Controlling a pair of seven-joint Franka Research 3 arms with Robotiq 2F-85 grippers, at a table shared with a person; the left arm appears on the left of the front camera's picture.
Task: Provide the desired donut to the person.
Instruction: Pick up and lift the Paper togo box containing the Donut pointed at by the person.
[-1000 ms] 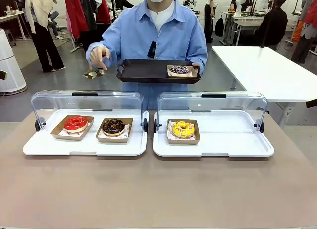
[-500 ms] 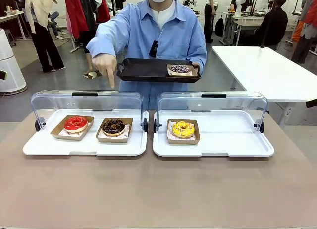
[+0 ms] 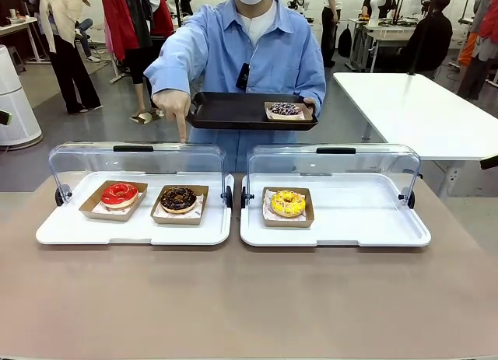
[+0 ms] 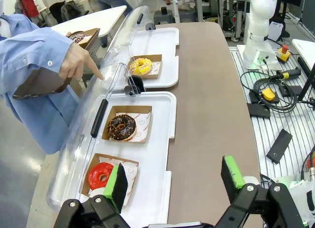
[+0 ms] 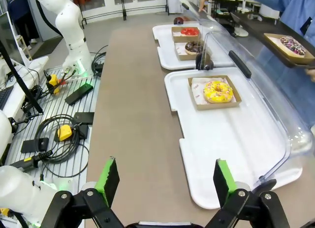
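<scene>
Person (image 3: 257,49) in a light-blue shirt holds a black serving tray (image 3: 233,110) and points one hand (image 3: 174,107) down toward the chocolate-glazed ring donut (image 3: 179,198), which sits in the left white plastic tray (image 3: 132,232) beside a red-glazed donut (image 3: 119,193). Left gripper (image 4: 174,174) and right gripper (image 5: 166,176) both gape wide, empty.

Left tray (image 3: 54,234) with two donuts (image 3: 178,198), right tray (image 3: 373,228) with one donut (image 3: 288,202), person (image 3: 264,49) behind.

Worktop (image 3: 249,298) matt brown, smooth. Trays (image 3: 366,220) glossy white plastic w/ clear plastic lids (image 3: 334,162). Donut boxes (image 3: 306,218) brown card. Red donut (image 3: 119,193) glossy.
</scene>
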